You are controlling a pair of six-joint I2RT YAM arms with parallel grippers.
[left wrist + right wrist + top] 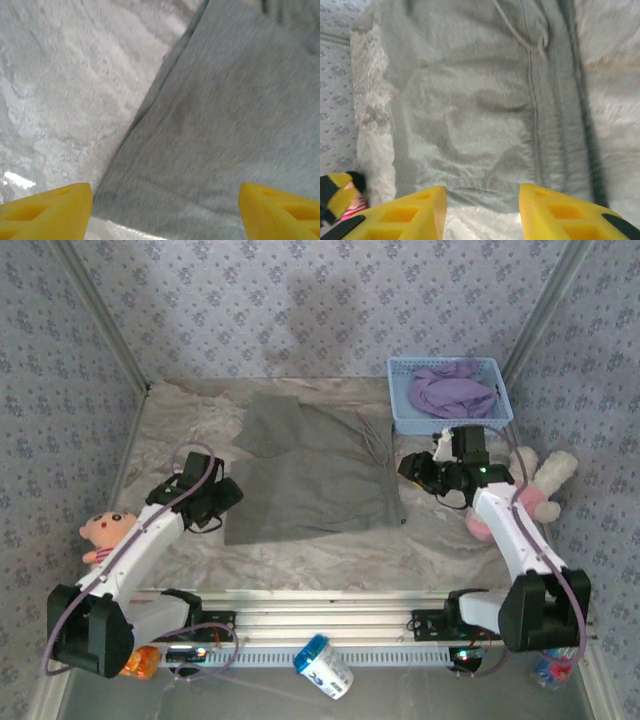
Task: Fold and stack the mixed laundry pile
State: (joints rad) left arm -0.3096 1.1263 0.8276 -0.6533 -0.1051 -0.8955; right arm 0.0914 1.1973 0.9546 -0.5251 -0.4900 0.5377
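A gray garment (310, 475) lies spread flat in the middle of the table. The lavender-purple garment (450, 392) sits bunched inside the light blue basket (396, 390) at the back right. My left gripper (226, 496) hovers at the gray garment's left edge. In the left wrist view its yellow fingers (45, 210) stand wide apart over the gray cloth (225, 110), and the left gripper (165, 212) is open and holds nothing. My right gripper (412, 470) is at the garment's right edge. Seen from the right wrist, the right gripper (482, 210) is open just short of the gray hem (470, 170).
The table wears a crinkled white cover (330, 555). A pink-and-white plush toy (105, 532) lies by the left arm and another (548, 480) beside the right arm. A white and blue bottle (325, 665) lies below the front rail. Patterned walls close in three sides.
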